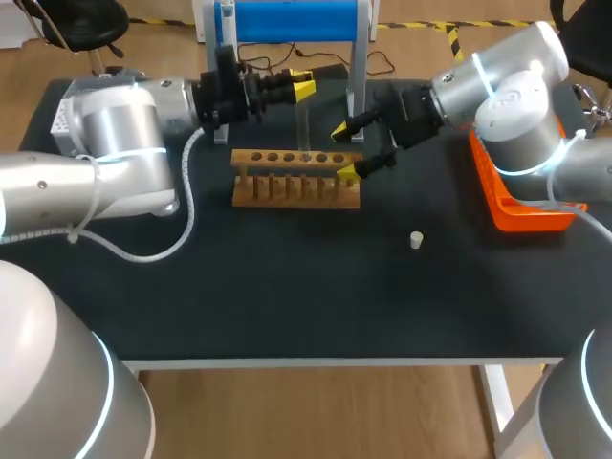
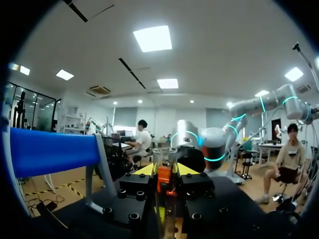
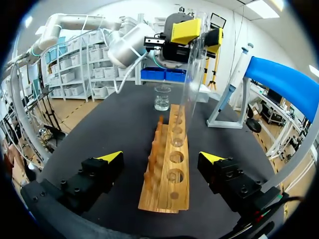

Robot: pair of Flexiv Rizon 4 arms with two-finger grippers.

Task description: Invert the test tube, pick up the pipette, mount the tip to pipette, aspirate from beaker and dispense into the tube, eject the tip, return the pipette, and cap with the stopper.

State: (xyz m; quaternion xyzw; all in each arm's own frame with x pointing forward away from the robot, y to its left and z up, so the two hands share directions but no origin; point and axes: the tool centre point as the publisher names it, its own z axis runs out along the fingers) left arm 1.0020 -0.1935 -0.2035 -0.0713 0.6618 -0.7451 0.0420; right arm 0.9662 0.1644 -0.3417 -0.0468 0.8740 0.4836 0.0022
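The left gripper (image 1: 304, 89) is clenched on the upper part of the test tube (image 3: 192, 79), with one yellow tip on each side of the glass. The tube stands nearly upright over the wooden rack (image 1: 296, 178), and its lower end reaches the rack's row of holes. I cannot tell if it sits inside a hole or only just above it. In the left wrist view the tube (image 2: 164, 164) stands between that gripper's own fingers.

The right gripper (image 1: 346, 151) is released. Its fingers are wide apart at the right end of the rack, one on each side of it, and they touch nothing.

The small white stopper (image 1: 417, 240) lies alone on the dark surface (image 1: 287, 296), well apart from the rack, toward the front. Beyond the rack's left end stands the glass beaker (image 3: 162, 98). The pipette (image 3: 238, 69) hangs on the blue stand (image 1: 292, 19). An orange tray (image 1: 521, 212) lies near the right edge of the surface.
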